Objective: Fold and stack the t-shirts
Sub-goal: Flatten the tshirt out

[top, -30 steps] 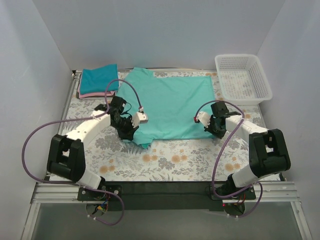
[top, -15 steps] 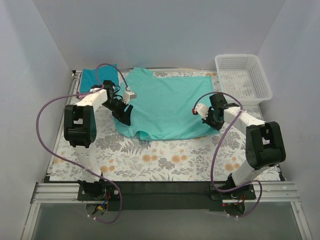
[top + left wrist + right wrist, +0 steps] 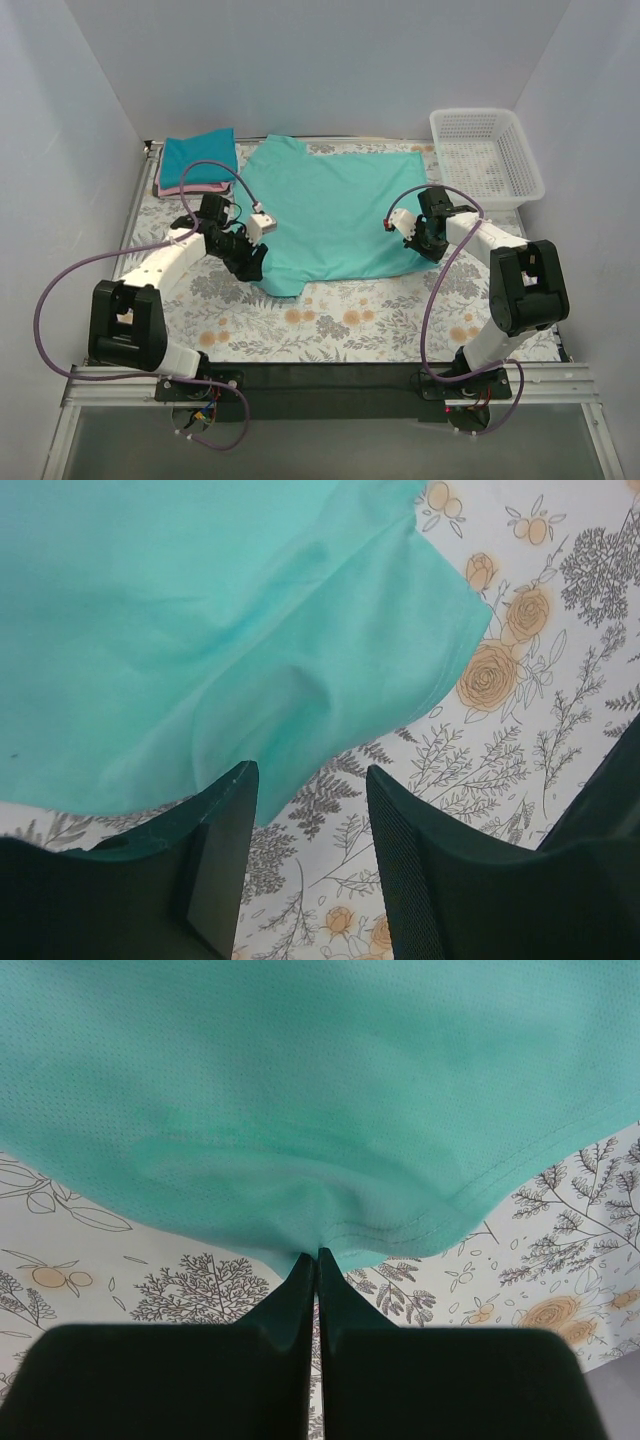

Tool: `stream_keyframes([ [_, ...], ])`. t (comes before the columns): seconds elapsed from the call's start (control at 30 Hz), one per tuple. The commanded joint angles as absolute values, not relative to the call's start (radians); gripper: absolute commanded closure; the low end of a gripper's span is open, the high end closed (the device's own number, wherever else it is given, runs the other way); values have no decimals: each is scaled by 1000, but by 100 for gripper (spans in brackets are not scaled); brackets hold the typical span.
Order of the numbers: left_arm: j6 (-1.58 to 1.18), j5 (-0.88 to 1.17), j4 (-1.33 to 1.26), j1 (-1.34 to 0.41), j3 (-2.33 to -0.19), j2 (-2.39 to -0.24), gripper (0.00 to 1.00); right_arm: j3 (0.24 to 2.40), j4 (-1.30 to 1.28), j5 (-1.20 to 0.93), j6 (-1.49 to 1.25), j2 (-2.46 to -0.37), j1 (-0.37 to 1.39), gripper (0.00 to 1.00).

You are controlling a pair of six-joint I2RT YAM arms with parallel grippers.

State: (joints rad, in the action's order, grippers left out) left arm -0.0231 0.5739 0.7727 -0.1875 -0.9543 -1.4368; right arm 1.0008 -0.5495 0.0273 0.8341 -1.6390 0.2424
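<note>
Sea-green, finely knit and short-sleeved, a plain cloth t-shirt [image 3: 335, 210] lies spread flat across the middle of the frame on a table [image 3: 330, 322] covered in a pale print of orange roses and grey ferns. At the shirt's lower left edge, the left pincer [image 3: 307, 773] stands well open, its dark fingers [image 3: 225, 825] spread above a softly rumpled sleeve, with nothing held between them. At the right-hand edge, the right pincer [image 3: 317, 1256] is pressed closed on the stitched hem, where the cloth puckers into a small fold at its tips. In the upper left of the overhead view, a darker teal-blue t-shirt [image 3: 198, 158] sits folded into a neat rectangle on top of a folded pink t-shirt [image 3: 186, 189], of which only a thin edge shows. A white plastic mesh basket [image 3: 487, 190], rectangular with slanted walls, stands at the upper right, apart from all three shirts.
</note>
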Motion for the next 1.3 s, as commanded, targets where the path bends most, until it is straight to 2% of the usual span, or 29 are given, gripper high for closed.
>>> stream_keyframes([
  [0.0, -41, 497, 680, -248, -922, -1431, 56, 1029, -565, 20, 834, -1641, 241, 99],
  [0.2, -54, 448, 664, -296, -894, -1503, 59, 1031, -565, 15, 827, -1643, 239, 99],
  [0.23, -63, 445, 658, -298, -894, -1517, 64, 1031, -563, 15, 827, -1644, 239, 99],
  [0.27, -90, 442, 654, -298, -909, -1528, 77, 1029, -563, 15, 825, -1644, 239, 99],
  [0.33, -103, 506, 685, -292, -946, -1554, 97, 1028, -564, 15, 825, -1646, 241, 99],
  [0.4, -10, 643, 851, -282, -1038, -1574, 100, 1026, -565, 18, 827, -1643, 241, 99],
  [0.57, 227, 709, 1197, -282, -1129, -1664, 100, 1025, -565, 18, 833, -1646, 241, 99],
  [0.63, 258, 689, 1232, -279, -1134, -1722, 98, 1025, -565, 18, 833, -1647, 239, 99],
  [0.67, 221, 667, 1186, -266, -1132, -1764, 83, 1025, -566, 17, 833, -1649, 241, 99],
  [0.77, 71, 676, 1076, -212, -1163, -1796, 77, 1025, -563, 9, 822, -1649, 241, 99],
  [0.8, 27, 658, 1031, -201, -1166, -1789, 71, 1023, -564, 9, 821, -1649, 239, 99],
  [0.83, -47, 646, 993, -190, -1167, -1780, 68, 1020, -565, 6, 821, -1649, 239, 99],
  [0.93, -22, 620, 947, -167, -1160, -1706, 57, 1019, -565, 9, 821, -1649, 241, 99],
  [0.97, -8, 623, 946, -158, -1140, -1680, 48, 1020, -565, 9, 821, -1646, 241, 99],
  [1.0, -3, 627, 953, -156, -1129, -1625, 47, 1025, -566, 9, 819, -1646, 241, 99],
  [1.1, 40, 594, 936, -155, -1062, -1537, 46, 1037, -571, 8, 816, -1647, 241, 99],
  [1.2, 26, 572, 905, -155, -1010, -1445, 52, 1043, -577, 8, 811, -1647, 241, 99],
  [1.23, 23, 590, 902, -155, -1000, -1399, 57, 1045, -577, 8, 810, -1647, 239, 99],
  [1.27, 28, 612, 910, -158, -993, -1379, 74, 1043, -578, 9, 810, -1646, 239, 99],
])
